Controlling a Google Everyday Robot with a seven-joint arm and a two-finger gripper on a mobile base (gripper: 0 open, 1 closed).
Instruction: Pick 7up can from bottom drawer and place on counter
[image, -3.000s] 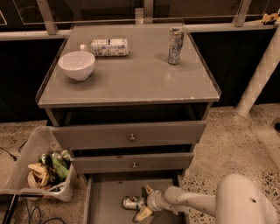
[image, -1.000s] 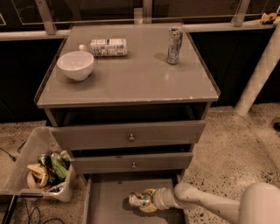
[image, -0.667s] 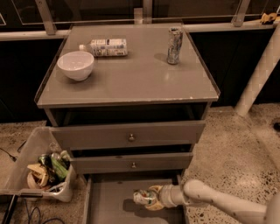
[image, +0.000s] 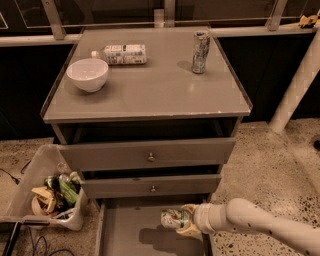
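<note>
The 7up can (image: 172, 218) is green and white and lies on its side between my gripper's fingers (image: 189, 229). My gripper (image: 181, 220) is shut on it and holds it above the floor of the open bottom drawer (image: 125, 235), near its right side. Its shadow falls on the drawer floor below. My white arm (image: 260, 229) reaches in from the lower right. The grey counter (image: 150, 85) is the cabinet top above the three drawers.
On the counter stand a white bowl (image: 87, 74), a white-labelled bottle (image: 120, 54) on its side and a tall slim silver can (image: 200, 52). Two shut upper drawers (image: 150, 156) overhang the open one. A bin of rubbish (image: 50, 192) sits at the left. A white post (image: 295, 82) stands at the right.
My gripper has closed on the 7up can and lifted it off the drawer floor. The arm has drawn back to the right and stretched out.
</note>
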